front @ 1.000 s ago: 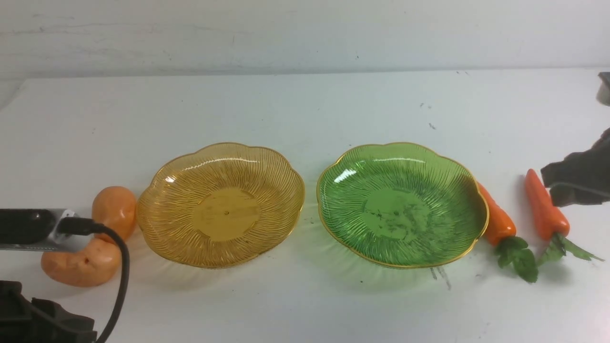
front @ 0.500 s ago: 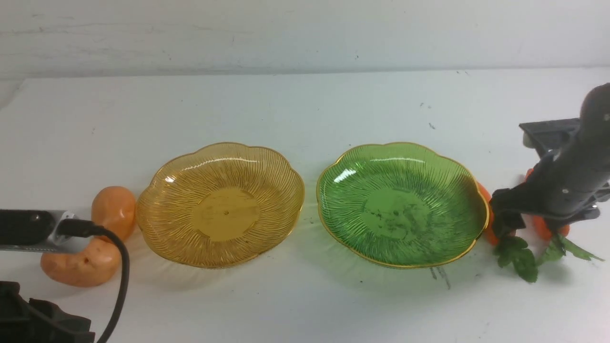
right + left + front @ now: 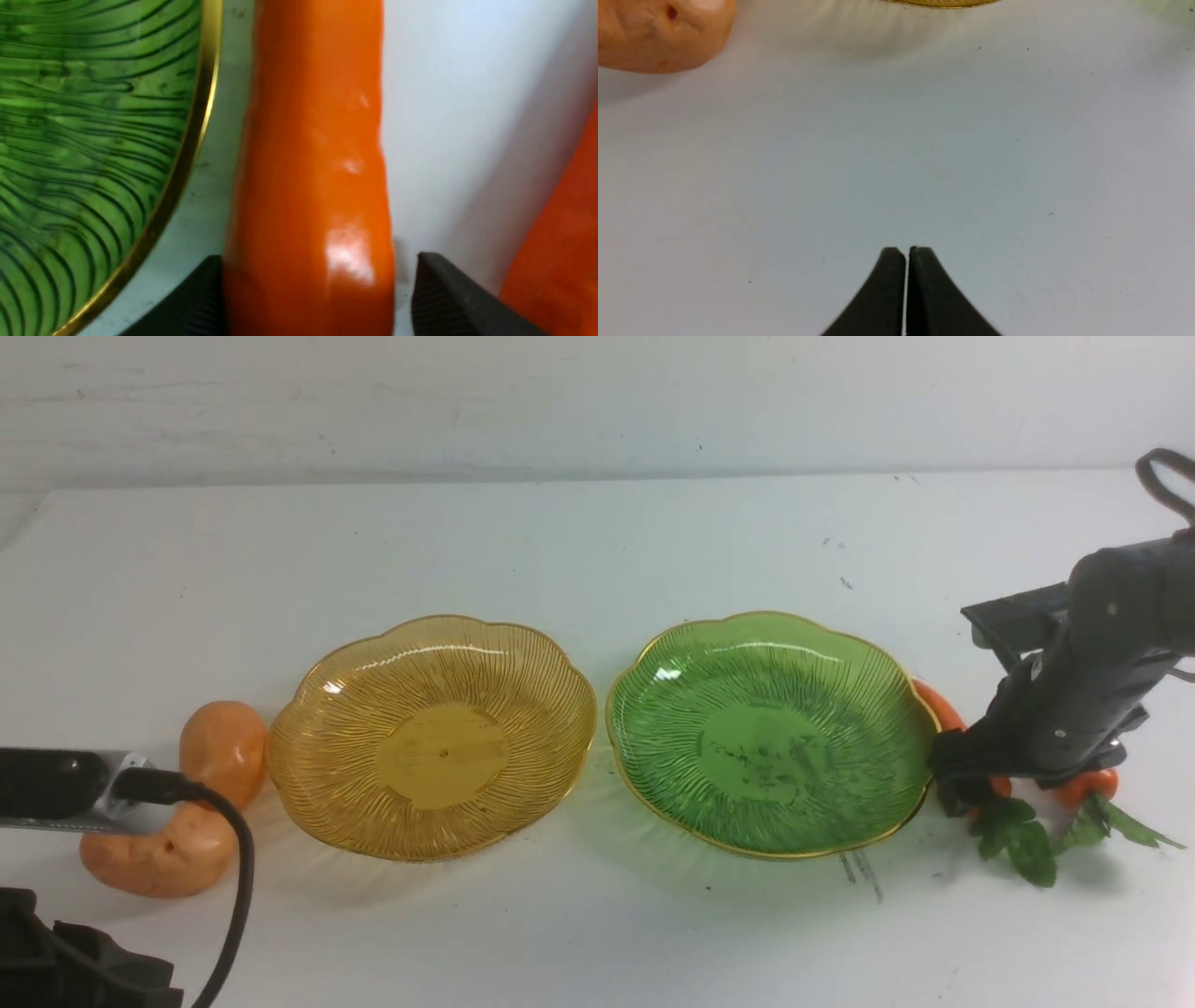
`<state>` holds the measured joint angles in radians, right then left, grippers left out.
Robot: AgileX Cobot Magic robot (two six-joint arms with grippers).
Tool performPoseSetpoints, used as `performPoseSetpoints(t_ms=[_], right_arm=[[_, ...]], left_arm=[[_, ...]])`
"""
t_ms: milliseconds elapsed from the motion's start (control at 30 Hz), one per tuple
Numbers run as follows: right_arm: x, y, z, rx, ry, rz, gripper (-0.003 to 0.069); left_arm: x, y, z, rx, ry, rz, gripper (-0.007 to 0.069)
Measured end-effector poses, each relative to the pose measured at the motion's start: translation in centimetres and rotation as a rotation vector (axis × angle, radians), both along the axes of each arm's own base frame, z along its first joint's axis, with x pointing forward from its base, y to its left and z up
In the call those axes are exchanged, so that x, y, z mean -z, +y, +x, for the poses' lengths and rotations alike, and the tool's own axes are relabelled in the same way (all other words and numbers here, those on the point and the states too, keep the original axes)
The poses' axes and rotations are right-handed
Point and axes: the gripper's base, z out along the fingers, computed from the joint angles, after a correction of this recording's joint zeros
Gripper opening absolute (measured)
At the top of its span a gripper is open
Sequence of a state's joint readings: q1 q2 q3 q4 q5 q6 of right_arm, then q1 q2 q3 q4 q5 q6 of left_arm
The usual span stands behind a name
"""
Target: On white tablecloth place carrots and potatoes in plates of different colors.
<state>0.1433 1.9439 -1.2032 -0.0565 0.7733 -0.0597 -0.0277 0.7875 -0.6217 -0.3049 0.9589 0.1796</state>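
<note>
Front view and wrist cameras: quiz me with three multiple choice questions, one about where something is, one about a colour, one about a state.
1. Relative to the amber plate, the potatoes lie: A) inside it B) on the cloth to its left C) to its right.
2. The plate nearest the carrots is: A) amber B) blue C) green.
3. The left pincer is: A) shut, holding nothing B) shut on a potato C) wide open.
Answers: 1 B, both potatoes rest on the cloth left of that plate; 2 C, the green plate has its rim right beside a carrot; 3 A, it is closed with only cloth beyond it.
</note>
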Motion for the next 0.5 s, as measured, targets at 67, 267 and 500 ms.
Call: performPoseSetpoints(t_ms=[67,267,500], right_arm=[[-0.2,0.0,0.1,0.002,0.001,0.0,0.0351],[-2.6,0.0,0.5,0.042,0.0,0.002,0.0364],[-8.8,0.6,1.3,0.167,-0.139,0.126,0.0364]], left_arm=[[0.0,0.0,0.0,0.0,0.0,0.0,-0.0003],[0.0,0.0,0.0,0.0,0.0,0.0,-0.0003],[0.0,0.0,0.0,0.0,0.0,0.0,-0.0003]])
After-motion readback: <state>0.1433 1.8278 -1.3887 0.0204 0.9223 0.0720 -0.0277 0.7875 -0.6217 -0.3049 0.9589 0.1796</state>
